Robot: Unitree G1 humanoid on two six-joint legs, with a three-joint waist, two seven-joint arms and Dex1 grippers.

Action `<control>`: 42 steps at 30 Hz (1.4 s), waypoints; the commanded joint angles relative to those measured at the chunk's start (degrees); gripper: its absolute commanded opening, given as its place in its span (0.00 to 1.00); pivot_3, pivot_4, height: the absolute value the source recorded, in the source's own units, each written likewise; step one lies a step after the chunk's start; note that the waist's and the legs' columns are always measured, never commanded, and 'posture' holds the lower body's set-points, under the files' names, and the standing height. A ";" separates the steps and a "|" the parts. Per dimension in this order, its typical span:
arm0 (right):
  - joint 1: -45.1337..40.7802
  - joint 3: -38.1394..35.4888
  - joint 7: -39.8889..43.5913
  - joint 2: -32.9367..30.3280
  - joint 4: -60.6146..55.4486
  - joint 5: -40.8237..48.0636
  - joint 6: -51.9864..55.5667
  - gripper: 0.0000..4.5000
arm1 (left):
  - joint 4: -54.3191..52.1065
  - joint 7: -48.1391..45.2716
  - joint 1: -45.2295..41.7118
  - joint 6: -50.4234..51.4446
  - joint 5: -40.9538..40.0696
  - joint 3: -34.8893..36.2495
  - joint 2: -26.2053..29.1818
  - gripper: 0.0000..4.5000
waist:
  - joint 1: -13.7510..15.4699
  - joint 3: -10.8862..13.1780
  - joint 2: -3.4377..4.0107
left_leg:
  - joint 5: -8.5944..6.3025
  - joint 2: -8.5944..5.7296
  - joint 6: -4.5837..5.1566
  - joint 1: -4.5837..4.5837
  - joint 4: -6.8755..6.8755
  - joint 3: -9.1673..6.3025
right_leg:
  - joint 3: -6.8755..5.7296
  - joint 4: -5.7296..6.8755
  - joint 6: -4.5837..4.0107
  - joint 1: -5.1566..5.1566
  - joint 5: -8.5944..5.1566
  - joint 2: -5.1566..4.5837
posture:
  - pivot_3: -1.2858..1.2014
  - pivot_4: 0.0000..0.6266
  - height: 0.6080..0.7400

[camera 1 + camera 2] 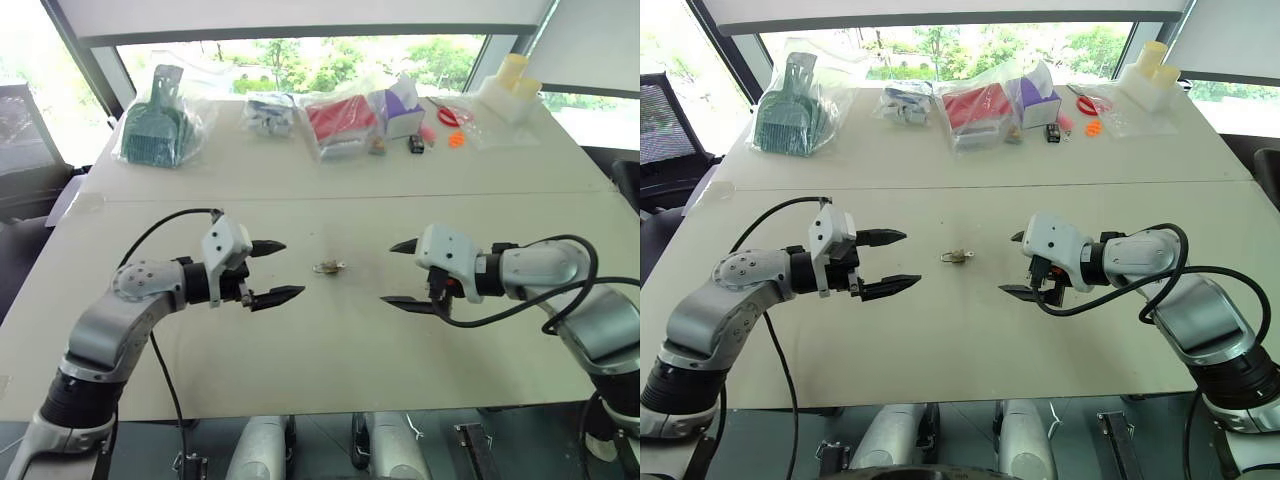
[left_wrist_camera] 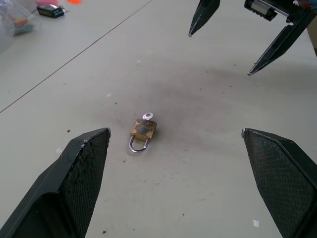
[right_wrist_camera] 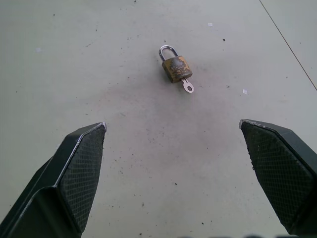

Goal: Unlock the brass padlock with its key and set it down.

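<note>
Lying flat on the table (image 1: 330,330), one brass padlock (image 1: 326,267) sits between two spread, empty grippers.

Head views: left gripper (image 1: 278,270) and right gripper (image 1: 398,273) flank it, both apart from it. Left wrist view: one key (image 2: 147,117) sticks from the body, and the shackle end points toward this gripper. Right wrist view: the long axis runs slantwise, key end nearer the fingers (image 3: 79,168).

The padlock (image 1: 327,266) lies mid-worktop (image 1: 330,360), key (image 3: 187,86) in it, between the left gripper (image 1: 277,271) and right gripper (image 1: 404,272). Bagged goods (image 1: 340,122) line the far edge.
</note>
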 commanded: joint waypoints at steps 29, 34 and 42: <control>1.57 -1.35 -3.90 1.00 -5.57 -1.39 1.65 1.00 | 59.31 -19.96 -30.05 -33.13 20.94 -15.19 -15.98 0.99 | 0.00 0.00 -0.03 | 0.00 -0.04 0.02 -0.04 0.05 0.03 | -0.02 0.05 0.09 -0.03 0.05 0.04 | 0.52 0.24 1.00; 2.23 -1.57 -5.04 1.07 -6.05 -1.49 1.63 1.00 | 65.21 -17.64 -31.26 -36.58 22.10 -13.50 -18.16 0.99 | 0.29 0.00 -0.04 | -0.01 -0.04 0.03 -0.08 0.10 0.00 | -0.02 0.04 0.08 -0.02 0.05 0.00 | 0.52 0.24 1.00; 1.52 -0.76 -5.66 1.41 -5.25 -1.90 0.86 1.00 | 67.63 -15.25 -31.95 -36.61 22.46 -11.85 -21.74 0.99 | 0.16 -0.01 -0.05 | -0.01 -0.04 0.04 -0.08 0.10 -0.01 | -0.03 0.06 0.09 -0.02 0.06 0.00 | 0.52 0.24 1.00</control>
